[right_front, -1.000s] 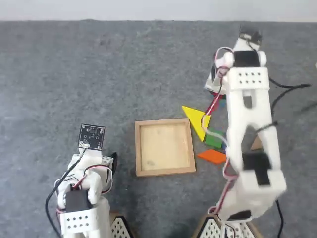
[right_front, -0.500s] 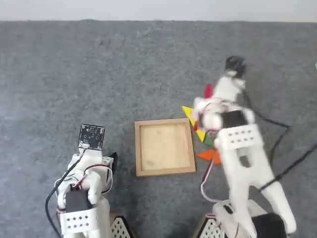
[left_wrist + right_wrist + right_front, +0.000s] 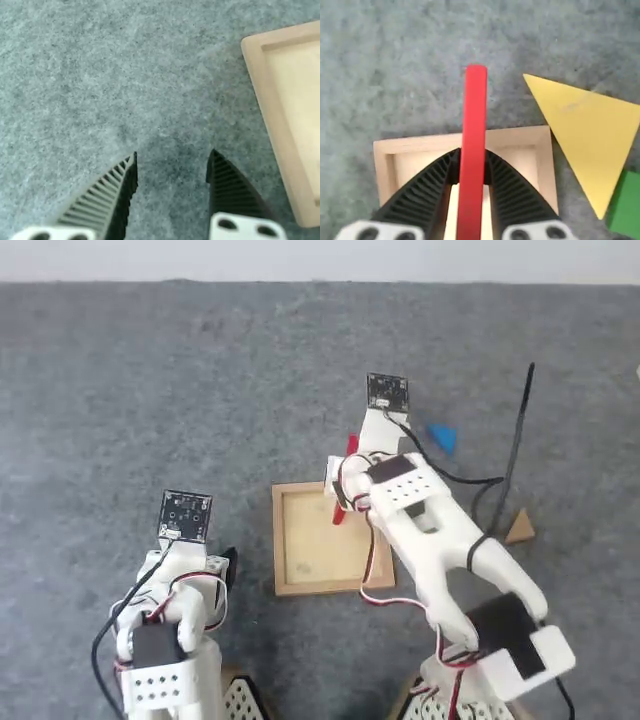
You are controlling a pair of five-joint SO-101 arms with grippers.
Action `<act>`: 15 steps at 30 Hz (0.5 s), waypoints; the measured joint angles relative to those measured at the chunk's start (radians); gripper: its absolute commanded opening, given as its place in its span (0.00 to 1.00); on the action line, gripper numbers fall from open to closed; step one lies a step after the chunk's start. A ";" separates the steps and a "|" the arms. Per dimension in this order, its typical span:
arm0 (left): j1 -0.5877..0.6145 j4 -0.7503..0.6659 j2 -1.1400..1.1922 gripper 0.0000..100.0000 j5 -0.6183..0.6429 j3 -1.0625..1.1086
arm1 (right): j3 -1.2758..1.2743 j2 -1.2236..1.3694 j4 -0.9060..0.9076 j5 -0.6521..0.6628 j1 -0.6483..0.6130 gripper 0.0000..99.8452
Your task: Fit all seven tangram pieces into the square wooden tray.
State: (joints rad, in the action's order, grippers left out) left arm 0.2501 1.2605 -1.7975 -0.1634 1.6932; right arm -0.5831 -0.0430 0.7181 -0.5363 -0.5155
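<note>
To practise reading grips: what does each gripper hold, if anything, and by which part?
Right gripper: the red piece, pinched across its flat faces, one end jutting out. Left gripper: open, nothing.

Red piece [image 3: 351, 452] apparently in right gripper [image 3: 344, 502] over tray [image 3: 279, 540]

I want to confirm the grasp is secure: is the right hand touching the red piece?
Touching. The right wrist view shows the right hand closed on the red piece, both fingers pressed against its flat sides with no gap.
</note>
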 measured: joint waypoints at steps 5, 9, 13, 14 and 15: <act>0.000 0.000 0.000 0.22 0.000 0.000 | 0.008 0.012 -0.005 -0.009 -0.034 0.04; 0.000 0.000 0.000 0.22 0.000 0.000 | 0.008 0.014 -0.008 -0.009 -0.054 0.14; 0.000 0.000 0.000 0.22 0.000 0.000 | 0.008 0.014 -0.008 -0.009 -0.071 0.14; 0.000 0.000 0.000 0.22 0.000 0.000 | 0.008 0.014 -0.008 -0.009 -0.071 0.14; 0.000 0.000 0.000 0.22 0.000 0.000 | 0.008 0.014 -0.008 -0.009 -0.071 0.14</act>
State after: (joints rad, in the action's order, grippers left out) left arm 0.2501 1.2605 -1.7975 -0.1634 1.6932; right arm -0.5754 -0.0292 0.7104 -0.5455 -0.5861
